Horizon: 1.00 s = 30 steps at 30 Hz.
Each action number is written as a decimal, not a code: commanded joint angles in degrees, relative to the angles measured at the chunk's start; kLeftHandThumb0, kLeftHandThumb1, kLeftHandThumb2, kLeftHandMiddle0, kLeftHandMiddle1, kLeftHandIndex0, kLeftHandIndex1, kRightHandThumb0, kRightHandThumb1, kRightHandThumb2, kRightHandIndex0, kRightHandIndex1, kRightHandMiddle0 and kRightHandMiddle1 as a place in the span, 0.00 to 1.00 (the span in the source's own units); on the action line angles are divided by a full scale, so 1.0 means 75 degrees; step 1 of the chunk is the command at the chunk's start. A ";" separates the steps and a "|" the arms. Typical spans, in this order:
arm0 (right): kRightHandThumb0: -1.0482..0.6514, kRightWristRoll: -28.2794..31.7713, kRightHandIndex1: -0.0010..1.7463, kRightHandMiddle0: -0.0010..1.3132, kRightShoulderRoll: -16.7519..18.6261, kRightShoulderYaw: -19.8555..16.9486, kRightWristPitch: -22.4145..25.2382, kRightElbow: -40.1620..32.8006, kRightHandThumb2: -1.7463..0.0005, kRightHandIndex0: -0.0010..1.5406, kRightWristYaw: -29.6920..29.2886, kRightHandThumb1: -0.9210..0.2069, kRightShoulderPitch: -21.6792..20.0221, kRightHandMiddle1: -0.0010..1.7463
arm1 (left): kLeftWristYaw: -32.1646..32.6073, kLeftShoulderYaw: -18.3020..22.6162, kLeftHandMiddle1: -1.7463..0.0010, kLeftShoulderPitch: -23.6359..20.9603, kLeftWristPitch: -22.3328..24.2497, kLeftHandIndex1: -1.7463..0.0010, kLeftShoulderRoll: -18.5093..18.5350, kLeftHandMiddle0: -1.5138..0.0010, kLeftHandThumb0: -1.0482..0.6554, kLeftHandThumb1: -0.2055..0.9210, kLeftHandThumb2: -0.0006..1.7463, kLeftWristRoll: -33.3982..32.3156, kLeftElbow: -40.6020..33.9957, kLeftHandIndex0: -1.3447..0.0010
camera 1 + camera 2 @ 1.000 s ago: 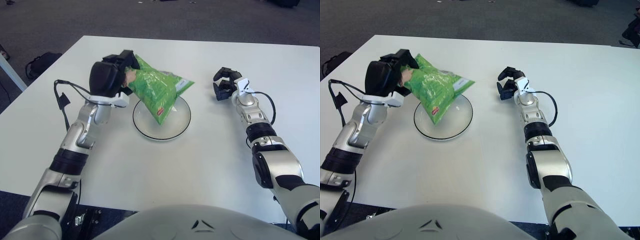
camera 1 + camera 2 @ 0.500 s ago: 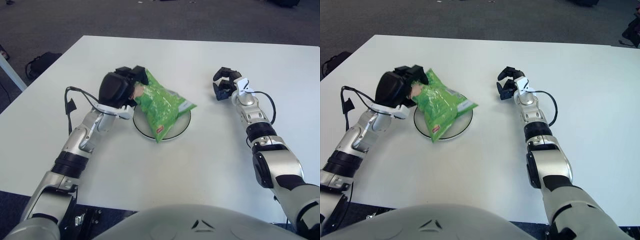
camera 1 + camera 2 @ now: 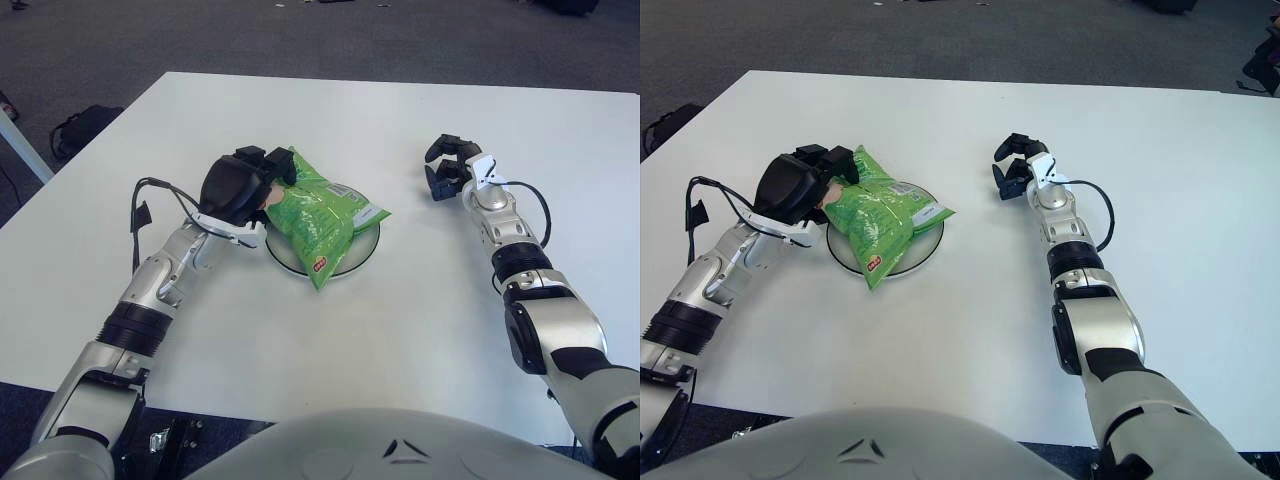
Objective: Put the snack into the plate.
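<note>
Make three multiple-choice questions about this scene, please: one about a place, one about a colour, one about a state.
1. Where does the snack bag lie?
A. on the plate, one corner past its rim
B. on the floor
C. beside the right hand

2. What colour is the bag?
A. red
B. green
C. blue

3. What is the left hand doing?
A. hanging open above the table
B. gripping the bag's edge
C. lifting the plate

Answers:
1. A: the snack bag covers the plate, its near corner past the rim.
2. B: the wrapper is green.
3. B: the left hand is closed on the bag's left end, while the right hand shows apart, to the right of the plate.
</note>
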 commanded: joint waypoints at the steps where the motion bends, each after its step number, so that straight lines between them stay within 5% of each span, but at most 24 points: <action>1: 0.61 -0.0232 1.00 0.52 0.0213 0.0241 0.0465 0.0567 0.08 0.53 0.0149 0.79 0.0644 0.92 | -0.0120 -0.0240 0.02 0.0032 0.0168 0.00 0.0117 0.44 0.61 0.19 0.95 0.0350 0.0328 0.55; 11: 0.61 -0.0382 1.00 0.53 0.0241 0.0312 0.0346 0.0653 0.06 0.54 0.0033 0.81 0.0612 0.93 | -0.0765 -0.0505 0.13 -0.0058 0.0080 0.00 0.0336 0.43 0.62 0.25 0.87 0.0207 0.0474 0.56; 14: 0.61 -0.0394 1.00 0.53 0.0253 0.0327 0.0331 0.0682 0.06 0.54 0.0009 0.81 0.0595 0.93 | -0.1043 -0.0589 0.11 -0.0065 -0.0055 0.00 0.0555 0.50 0.62 0.36 0.79 0.0218 0.0339 0.62; 18: 0.61 -0.0408 1.00 0.53 0.0263 0.0352 0.0298 0.0708 0.07 0.54 0.0002 0.81 0.0580 0.92 | -0.1360 -0.0782 0.04 -0.0201 -0.0447 0.07 0.0904 0.67 0.61 0.63 0.59 0.0264 0.0332 0.73; 22: 0.61 -0.0412 1.00 0.52 0.0272 0.0375 0.0254 0.0689 0.07 0.53 0.0014 0.80 0.0575 0.93 | -0.1741 -0.0844 0.27 -0.0286 -0.0875 0.23 0.1104 0.90 0.47 0.42 0.64 -0.0123 0.0399 0.93; 30: 0.61 -0.0466 1.00 0.50 0.0262 0.0454 0.0204 0.0722 0.09 0.53 0.0007 0.78 0.0551 0.93 | -0.3399 -0.0919 0.58 -0.0547 -0.2022 0.45 0.1558 0.96 0.31 0.48 0.55 -0.1810 0.0604 1.00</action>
